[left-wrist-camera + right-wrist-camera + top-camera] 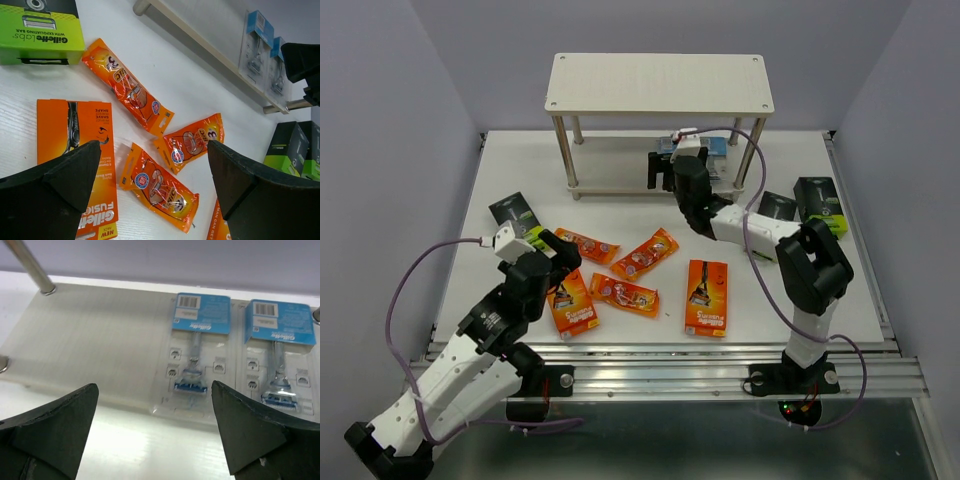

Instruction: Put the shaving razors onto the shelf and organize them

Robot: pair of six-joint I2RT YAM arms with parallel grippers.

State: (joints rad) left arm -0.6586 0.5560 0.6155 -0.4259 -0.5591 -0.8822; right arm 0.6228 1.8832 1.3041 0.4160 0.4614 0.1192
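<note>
The shelf stands at the back of the table. Two clear-blue blister packs lie side by side on the right part of its lower board. My right gripper is open and empty just in front of that board, before the left pack; it also shows in the top view. My left gripper is open and empty above three orange foil packets, beside a flat orange box.
A second flat orange box lies front centre. One black-and-lime box lies at the left, two more at the right by the right arm. The shelf's metal legs flank the lower board.
</note>
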